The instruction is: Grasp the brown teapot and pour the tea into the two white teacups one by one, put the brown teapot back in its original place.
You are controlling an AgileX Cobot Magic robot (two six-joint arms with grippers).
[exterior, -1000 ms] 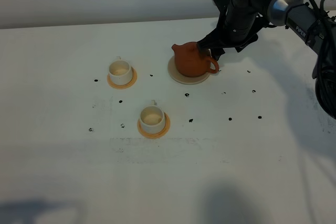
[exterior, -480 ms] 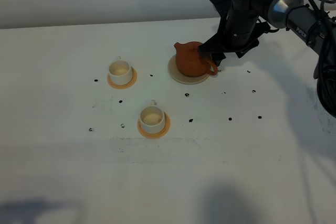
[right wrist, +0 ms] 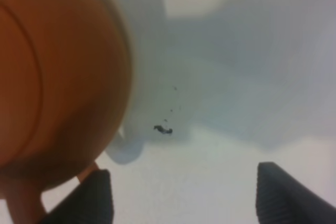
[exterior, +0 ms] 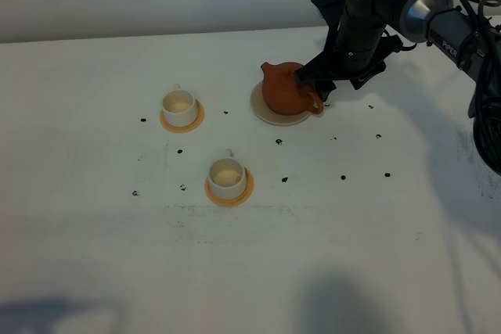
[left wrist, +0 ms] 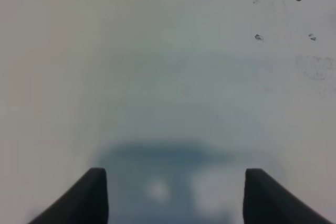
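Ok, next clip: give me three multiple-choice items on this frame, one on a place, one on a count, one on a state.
1. Where does the teapot stand?
A) on an orange coaster
B) on the bare table
C) on the cream saucer

2. How many white cups are out?
A) two
B) one
C) three

3. How are the right jaws?
A) shut on the handle
B) open, empty
C) shut, empty

Answers: C, the saucer's rim shows around its base; A, both stand left of the teapot; B, the wrist view shows them wide apart with nothing between.
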